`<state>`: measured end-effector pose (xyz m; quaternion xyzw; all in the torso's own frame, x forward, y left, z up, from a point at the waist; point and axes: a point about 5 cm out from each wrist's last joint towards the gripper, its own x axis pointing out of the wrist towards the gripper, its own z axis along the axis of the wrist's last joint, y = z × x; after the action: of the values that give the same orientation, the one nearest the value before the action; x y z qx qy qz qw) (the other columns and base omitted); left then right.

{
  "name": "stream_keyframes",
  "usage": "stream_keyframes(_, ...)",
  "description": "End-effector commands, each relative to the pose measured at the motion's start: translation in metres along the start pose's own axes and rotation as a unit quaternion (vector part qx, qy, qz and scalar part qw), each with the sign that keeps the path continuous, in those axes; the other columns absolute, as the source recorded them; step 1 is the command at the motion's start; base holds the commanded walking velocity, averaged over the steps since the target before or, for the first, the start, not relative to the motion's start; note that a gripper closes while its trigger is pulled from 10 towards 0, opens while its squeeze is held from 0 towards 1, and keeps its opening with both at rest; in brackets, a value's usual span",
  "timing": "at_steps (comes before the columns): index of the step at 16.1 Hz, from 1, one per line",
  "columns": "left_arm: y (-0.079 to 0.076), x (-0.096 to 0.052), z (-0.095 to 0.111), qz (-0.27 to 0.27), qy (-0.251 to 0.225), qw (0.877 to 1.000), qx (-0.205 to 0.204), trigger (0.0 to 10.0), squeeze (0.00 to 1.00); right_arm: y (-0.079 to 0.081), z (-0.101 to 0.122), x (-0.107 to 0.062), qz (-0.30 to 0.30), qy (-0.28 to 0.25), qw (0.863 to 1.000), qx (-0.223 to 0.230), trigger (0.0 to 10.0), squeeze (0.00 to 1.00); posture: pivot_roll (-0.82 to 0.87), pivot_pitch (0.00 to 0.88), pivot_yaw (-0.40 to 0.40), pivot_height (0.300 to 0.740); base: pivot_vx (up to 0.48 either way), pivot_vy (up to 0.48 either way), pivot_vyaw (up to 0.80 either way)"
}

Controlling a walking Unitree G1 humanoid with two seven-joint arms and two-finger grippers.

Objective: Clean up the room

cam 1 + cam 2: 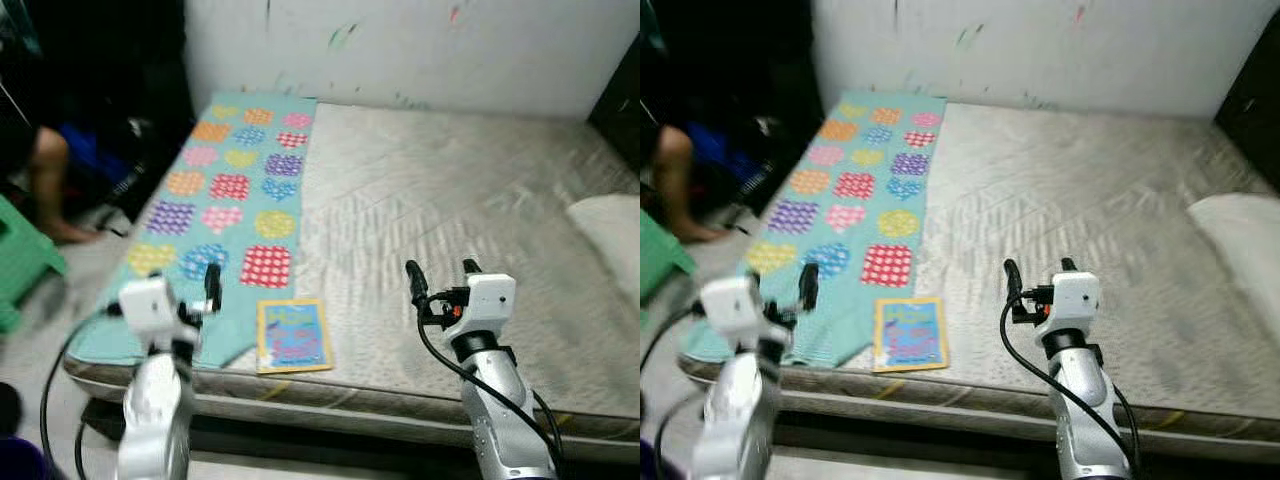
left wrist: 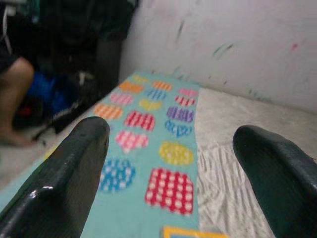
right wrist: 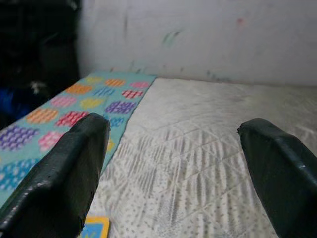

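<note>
Nearest the camera, the left hand (image 1: 205,290) and the right hand (image 1: 440,280) are both raised over the near edge of the bed (image 1: 450,200), each with its fingers spread apart and nothing between them. Just beyond the left hand, and a little toward the middle, lies a small book (image 1: 292,335) with a yellow border and blue cover, flat on the mattress close to its front edge. Its left side touches or overlaps the teal blanket (image 1: 235,190) printed with coloured hearts, which runs along the left side of the bed up to the wall. A pale pillow (image 1: 610,235) sits at the far right. A person's bare leg (image 1: 45,185) shows beside a green stool (image 1: 25,260) on the floor to the left.

The book looks like the likely first pickup. It lies flat, so the left hand should probably come down low over the near edge, pinch it there, and keep clear of the blanket.
</note>
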<state>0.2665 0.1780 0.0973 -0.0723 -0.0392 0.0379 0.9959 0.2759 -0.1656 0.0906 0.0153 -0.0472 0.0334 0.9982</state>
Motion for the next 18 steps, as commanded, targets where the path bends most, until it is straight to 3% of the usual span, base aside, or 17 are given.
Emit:
stream_keyframes(1, -0.005, 0.002, -0.005, -0.022, 0.018, 1.000, 0.003, 10.0, 0.00, -0.004, -0.001, 0.000, -0.020, -0.006, 1.000, 0.002, 10.0, 0.00, -0.11, 0.000, 0.061, 0.740, 0.000, 0.000, 0.00)
stream_keyframes(2, -0.012, 0.005, -0.006, -0.047, 0.024, 0.999, 0.007, 10.0, 0.00, -0.005, -0.001, -0.001, -0.034, -0.013, 0.999, 0.003, 10.0, 0.00, -0.13, 0.000, 0.119, 0.740, 0.000, 0.000, 0.00)
stream_keyframes(4, -0.021, 0.004, -0.010, -0.076, 0.036, 0.996, 0.011, 10.0, 0.00, -0.009, -0.008, -0.008, -0.056, -0.009, 0.998, 0.003, 10.0, 0.00, -0.14, 0.000, 0.152, 0.740, 0.000, 0.000, 0.00)
stream_keyframes(6, -0.020, 0.006, -0.015, -0.084, 0.045, 0.995, 0.014, 10.0, 0.00, -0.007, -0.013, -0.011, -0.075, -0.007, 0.997, 0.015, 10.0, 0.00, -0.14, 0.000, 0.168, 0.740, 0.000, 0.000, 0.00)
stream_keyframes(9, -0.019, 0.018, -0.003, -0.089, 0.032, 0.995, 0.020, 10.0, 0.00, 0.006, -0.003, 0.003, -0.059, -0.030, 0.998, 0.020, 10.0, 0.00, -0.12, 0.000, 0.171, 0.740, 0.000, 0.000, 0.00)
stream_keyframes(12, -0.010, 0.012, -0.014, -0.049, 0.040, 0.998, 0.018, 10.0, 0.00, 0.003, -0.014, 0.008, -0.049, -0.001, 0.999, 0.006, 10.0, 0.00, -0.10, 0.000, 0.101, 0.740, 0.000, 0.000, 0.00)
stream_keyframes(14, -0.008, 0.003, -0.019, -0.031, 0.043, 0.999, 0.006, 10.0, 0.00, 0.011, -0.014, 0.003, 0.012, -0.001, 1.000, -0.021, 10.0, 0.00, -0.07, 0.000, 0.064, 0.740, 0.000, 0.000, 0.00)
stream_keyframes(15, -0.010, -0.001, -0.020, -0.028, 0.044, 0.999, 0.007, 10.0, 0.00, 0.008, -0.017, 0.006, -0.004, 0.012, 1.000, 0.000, 10.0, 0.00, -0.05, 0.000, 0.042, 0.740, 0.000, 0.000, 0.00)
stream_keyframes(18, -0.006, -0.010, -0.020, -0.005, 0.039, 0.999, 0.005, 10.0, 0.00, 0.012, -0.013, 0.022, 0.018, 0.013, 1.000, -0.008, 10.0, 0.00, -0.01, 0.000, 0.000, 0.740, 0.000, 0.000, 0.00)
